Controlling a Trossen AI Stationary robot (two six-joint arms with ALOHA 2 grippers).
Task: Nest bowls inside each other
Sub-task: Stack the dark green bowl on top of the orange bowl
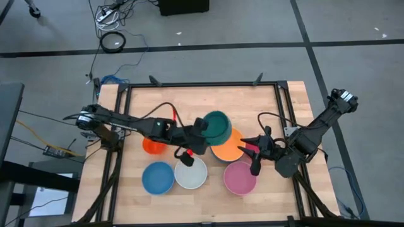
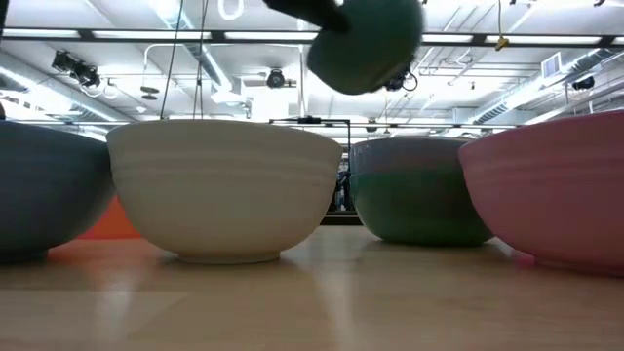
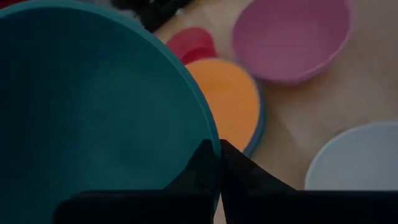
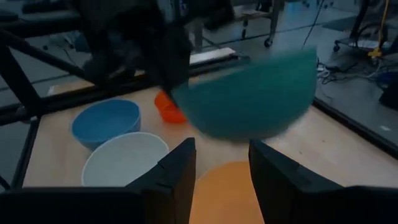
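Holding the round teal plastic bowl (image 1: 218,126) by its rim, the left gripper (image 1: 201,129) is clamped tight, fingers (image 3: 208,163) pinched on the thin edge. Bowl is clear of the table, above and just far-left of the orange plastic bowl (image 1: 228,146), whose interior is smooth and matte. In the left wrist view the orange bowl shows a blue rim around it (seemingly nested in a blue bowl; only that edge is visible).

The right gripper (image 1: 254,155) hangs over the near-right part of the wooden table (image 1: 290,101), jaws parted and empty, between the orange bowl and the pink plastic bowl (image 1: 240,178). A small red shape (image 3: 191,45) sits beside the orange bowl in the left wrist view; cannot tell whether it is a bowl or part of the gripper.

Near row, left to right: light blue bowl (image 1: 158,178), white bowl (image 1: 190,173) with faint horizontal ridges on its outer wall, pink bowl. Small red-orange bowl (image 1: 153,145) lies far-left of these, partly hidden under the left arm.

Low view: teal bowl appears at the top, cut off by the frame edge, and blurred in the right wrist view. A grey-green bowl (image 2: 419,195) stands behind, between white and pink; a dark bowl (image 2: 44,200) is cropped at left.

Black metal frame (image 1: 202,84) borders the table; cables (image 1: 113,19) lie on the floor beyond.
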